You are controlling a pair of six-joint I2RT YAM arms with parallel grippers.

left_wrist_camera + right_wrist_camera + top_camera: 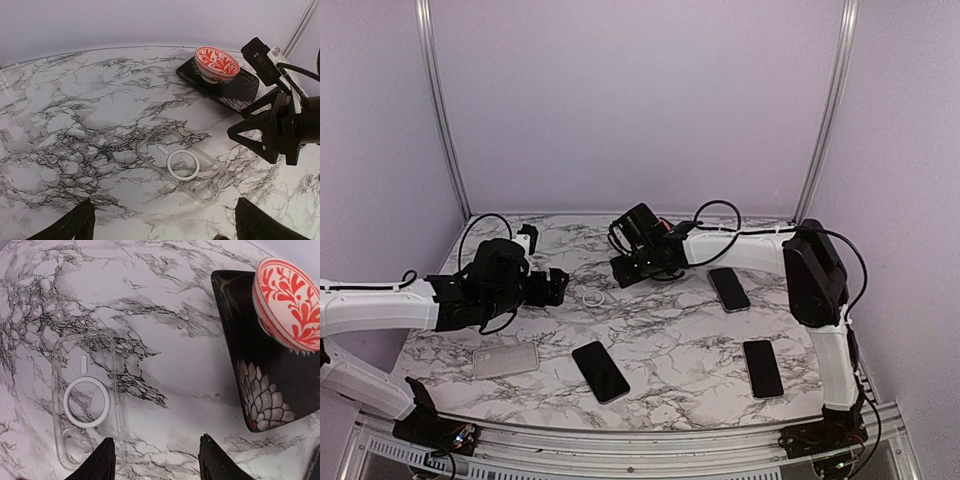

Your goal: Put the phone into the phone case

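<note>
A clear phone case with a white ring (592, 298) lies flat on the marble table between my two grippers. It also shows in the left wrist view (182, 165) and in the right wrist view (85, 400). Three dark phones lie flat: one at the front middle (600, 371), one at the right (729, 289), one at the front right (763, 368). My left gripper (563, 288) (165, 227) is open and empty, just left of the case. My right gripper (620, 272) (157, 462) is open and empty, just above the table right of the case.
A second clear case (505, 358) lies at the front left. A black flower-patterned tray (265, 360) with a red-and-white bowl on it lies beside the right gripper. The right gripper's fingers (265, 135) show in the left wrist view.
</note>
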